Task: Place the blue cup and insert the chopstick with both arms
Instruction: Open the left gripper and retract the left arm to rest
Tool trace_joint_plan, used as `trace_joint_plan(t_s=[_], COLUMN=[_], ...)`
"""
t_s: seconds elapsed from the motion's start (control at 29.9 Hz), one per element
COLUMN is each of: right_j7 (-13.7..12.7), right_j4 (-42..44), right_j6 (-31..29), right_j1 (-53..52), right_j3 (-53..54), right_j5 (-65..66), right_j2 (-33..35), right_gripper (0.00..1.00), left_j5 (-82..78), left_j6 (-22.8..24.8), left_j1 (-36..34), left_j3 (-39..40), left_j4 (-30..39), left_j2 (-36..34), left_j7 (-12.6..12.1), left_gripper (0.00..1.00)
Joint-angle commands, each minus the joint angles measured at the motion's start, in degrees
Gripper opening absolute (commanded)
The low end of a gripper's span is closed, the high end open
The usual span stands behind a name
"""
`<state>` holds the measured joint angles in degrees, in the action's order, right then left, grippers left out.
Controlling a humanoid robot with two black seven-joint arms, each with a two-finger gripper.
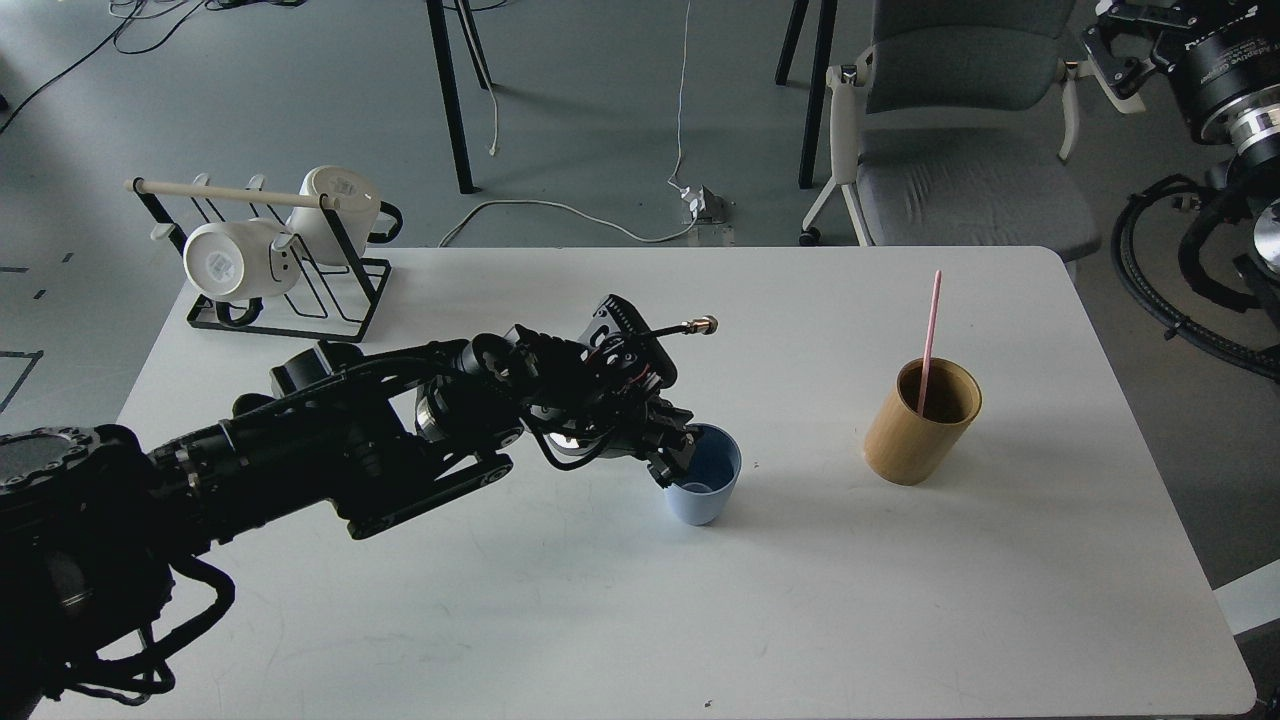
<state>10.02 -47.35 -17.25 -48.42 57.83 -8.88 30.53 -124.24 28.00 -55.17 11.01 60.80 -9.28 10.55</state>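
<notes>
the small light-blue tapered plastic cup stands upright on the white rounded-corner table, near its middle. the left arm's black end effector sits at the cup's left rim, one finger reaching inside the rim and the other on the outer wall, pinching the cup wall. the black left arm stretches away from the cup to the lower left, low over the table.

right of the cup, apart from it, stands a tan bamboo cylinder holder, upright, with a long thin pale-pink chopstick leaning inside it and rising well above its rim. bare tabletop lies between cup and holder, and a wide bare stretch runs from the cup to the table's near edge and its right edge.

far left of the cup, close to the table's back left edge, a black wire rack with a cream wooden rod carries two white handled mugs.

the right arm is up beyond the table's back right corner, well away from the cup; whether its end effector is open i cannot tell. a grey chair stands behind the table's far edge.
</notes>
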Motion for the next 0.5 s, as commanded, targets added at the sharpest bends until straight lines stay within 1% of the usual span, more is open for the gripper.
trace_joint_plan(t_s=[0.0,0.1,0.17,0.23,0.3,0.37,0.47], right_j7=[-0.1,-0.1,0.0,0.1,0.2,0.2,0.2], right_j4=[-0.7,-3.7,-6.7,-10.5,-14.2,-17.1,-21.3], right_j6=[-0.1,-0.2,0.1,0.9,3.0,4.5,6.3], right_j1=[0.6,1.7,2.8,3.1,3.4,4.2,6.1], right_j3=[0.0,0.0,-0.8,-2.4,-3.9,-4.6,-4.7], right_j5=[0.1,0.2,0.7,2.5,5.6,9.6,16.1], right_j2=[0.1,1.2,3.6,6.5,8.1,9.4,11.0], right_gripper=[1.00,1.00,1.00,1.00,1.00,1.00,1.00], left_j5=[4.3,9.9,16.1,25.8,36.1,46.7,62.2], left_j6=[0.0,0.0,0.0,0.0,0.0,0.0,0.0], left_j1=[-0.2,-0.2,-0.2,-0.2,-0.2,-0.1,0.1], left_j3=[3.5,8.7,13.0,18.2,23.1,27.0,29.3], left_j4=[1.7,3.6,4.4,4.2,3.4,2.2,1.1], left_j2=[-2.1,-4.6,-6.7,-8.0,-8.7,-10.3,-12.0], left_j7=[0.3,0.5,0.6,0.7,0.6,0.7,0.7], left_gripper=[0.57,0.63,0.70,0.83,0.95,0.99,0.99])
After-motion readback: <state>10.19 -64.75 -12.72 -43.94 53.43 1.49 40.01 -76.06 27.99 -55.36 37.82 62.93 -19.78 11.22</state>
